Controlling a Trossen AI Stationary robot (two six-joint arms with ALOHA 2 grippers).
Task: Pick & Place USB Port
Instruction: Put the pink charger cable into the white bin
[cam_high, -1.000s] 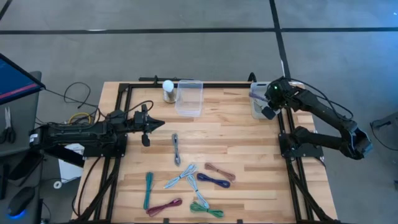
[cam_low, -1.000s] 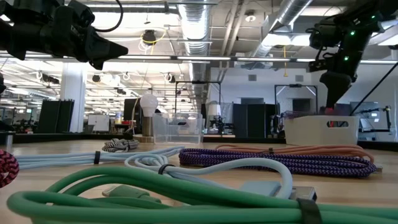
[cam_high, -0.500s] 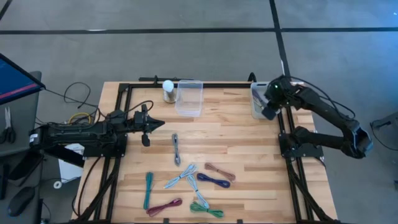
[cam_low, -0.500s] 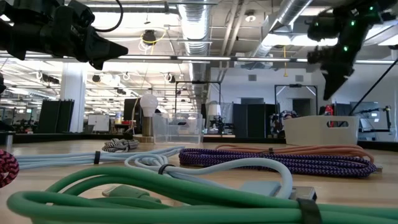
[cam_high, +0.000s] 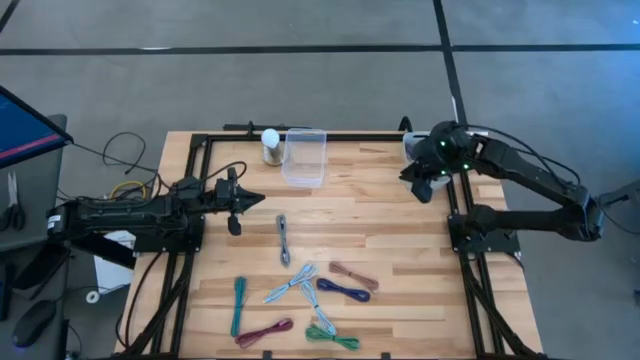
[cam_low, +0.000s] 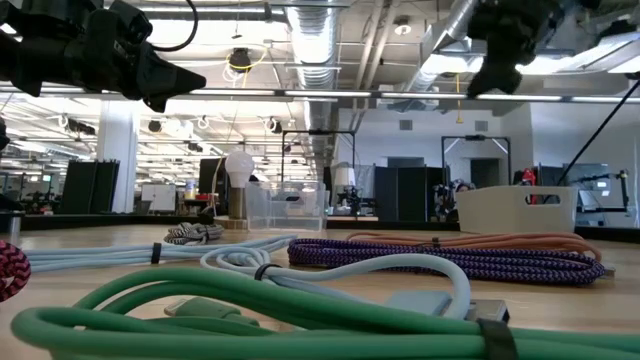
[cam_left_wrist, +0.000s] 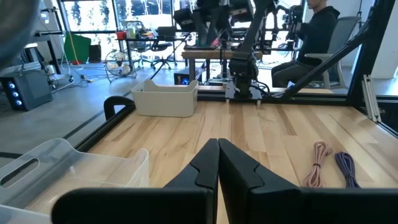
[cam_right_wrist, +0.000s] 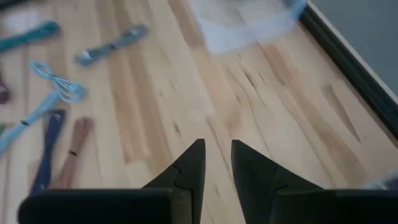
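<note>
Left end effector (cam_high: 237, 201): parked far left of the white bin (cam_low: 515, 210), at the opposite edge of the worktop (cam_high: 380, 225). Fingers pressed together, holding nothing. No change over the last second.

USB cables: eight tied bundles lie loose on the worktop, left of the white bin and well apart from it. The grey cable (cam_high: 283, 240) is the farthest from it of the upper ones. The brown cable (cam_high: 353, 275) and the purple cable (cam_high: 343, 291) are the closest. None has moved.

Right end effector (cam_high: 421, 187): this is the change. A second ago I am down over the white bin. Now I am up and clear of it, just beside its left rim and over bare wood. In the wrist view my fingers (cam_right_wrist: 189, 163) are slightly spread. I see only wood grain in the gap, so I am carrying nothing.

Inside the white bin something reddish (cam_low: 527, 177) shows just above the rim. I cannot tell what it is.

My read is that a drop into the white bin is finished and I am heading back towards the cables for the next pick. The brown or purple cable is the shortest reach. I would need to spread the fingers wider before going down on one.
</note>
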